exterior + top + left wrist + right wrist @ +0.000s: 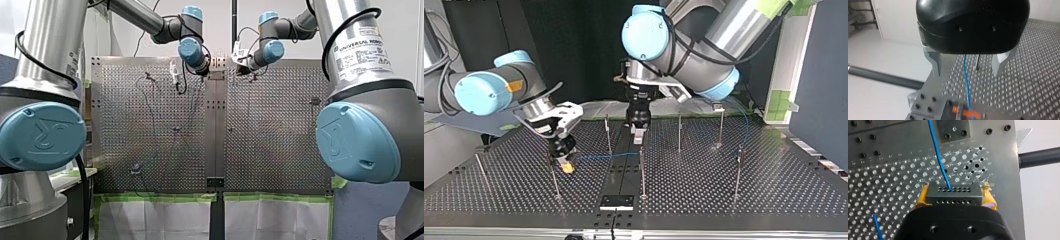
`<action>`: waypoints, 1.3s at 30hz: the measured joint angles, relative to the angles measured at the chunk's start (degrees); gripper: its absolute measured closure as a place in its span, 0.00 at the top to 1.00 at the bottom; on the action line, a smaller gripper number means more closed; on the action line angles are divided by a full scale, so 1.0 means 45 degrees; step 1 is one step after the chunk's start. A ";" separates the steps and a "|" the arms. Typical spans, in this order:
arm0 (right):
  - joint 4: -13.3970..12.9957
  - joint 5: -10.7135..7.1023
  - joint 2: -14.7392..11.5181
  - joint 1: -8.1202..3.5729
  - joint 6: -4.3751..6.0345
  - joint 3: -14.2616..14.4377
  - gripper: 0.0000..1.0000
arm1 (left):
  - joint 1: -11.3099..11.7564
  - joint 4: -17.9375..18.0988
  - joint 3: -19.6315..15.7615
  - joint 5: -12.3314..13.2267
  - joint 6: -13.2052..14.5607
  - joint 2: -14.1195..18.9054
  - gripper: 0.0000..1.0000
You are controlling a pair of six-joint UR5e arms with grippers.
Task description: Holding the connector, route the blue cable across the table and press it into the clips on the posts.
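While my right claw (955,194) clamps the grey multi-pin connector (951,198) over the perforated metal surface (724,190), my left claw (967,65) hangs wide astride the thin blue cable (965,75); mid-routing, next prob. pinch & seat it on a slim steel post (642,175).

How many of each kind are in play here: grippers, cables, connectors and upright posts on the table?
Two-finger grippers: 2 (my left gripper, my right gripper)
Thin blue cable: 1
Grey multi-hole connector block: 1
Thin upright metal posts: 7
Total: 11
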 joint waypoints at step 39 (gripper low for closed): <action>0.0055 0.0121 -0.0063 -0.0060 -0.0150 0.0117 0.00 | 0.0051 -0.0798 0.3503 -0.0245 0.0074 -0.2352 1.00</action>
